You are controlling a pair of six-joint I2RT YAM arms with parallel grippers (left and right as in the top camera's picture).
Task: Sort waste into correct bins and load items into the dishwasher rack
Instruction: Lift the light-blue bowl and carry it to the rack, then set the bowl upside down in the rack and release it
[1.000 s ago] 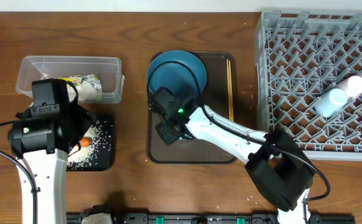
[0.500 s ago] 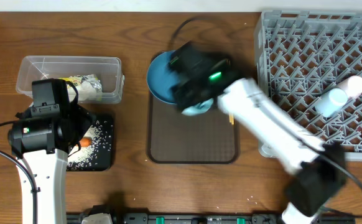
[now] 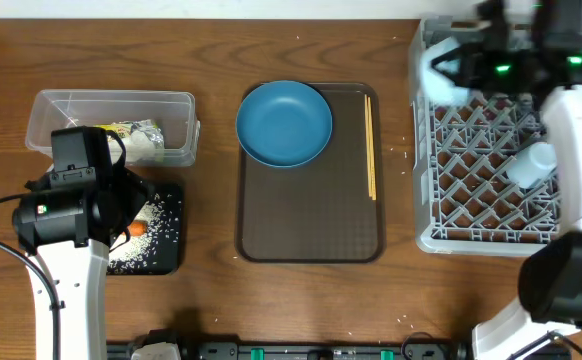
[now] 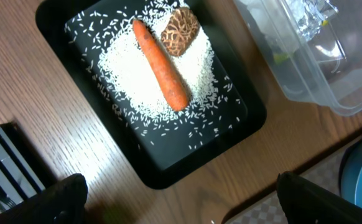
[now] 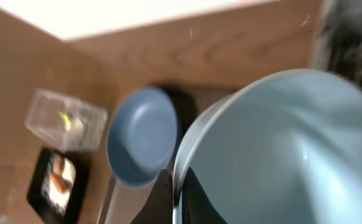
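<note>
My right gripper (image 5: 180, 198) is shut on the rim of the small light blue bowl (image 5: 274, 143), which fills its blurred view. Overhead, that gripper (image 3: 461, 68) holds the bowl (image 3: 439, 78) above the far left corner of the grey dishwasher rack (image 3: 471, 215). A light blue cup (image 3: 531, 163) lies in the rack. The dark blue dish (image 3: 284, 124) and chopsticks (image 3: 371, 145) rest on the brown tray (image 3: 311, 220). My left gripper (image 4: 181, 210) hangs open near the black tray (image 4: 243, 121), which holds the carrot (image 4: 160, 65), brown lump (image 4: 180, 31) and rice (image 4: 131, 87).
The clear tub (image 3: 66, 110) at the far left holds the crumpled wrapper (image 3: 136, 135); its corner (image 4: 318, 68) also shows in the left wrist view. The left arm (image 3: 71, 200) covers part of the black tray. A few rice grains lie on the wood by the rack.
The right arm swung up and to the right from the brown tray to above the rack's far left corner, carrying the small bowl. The left arm stayed still.
</note>
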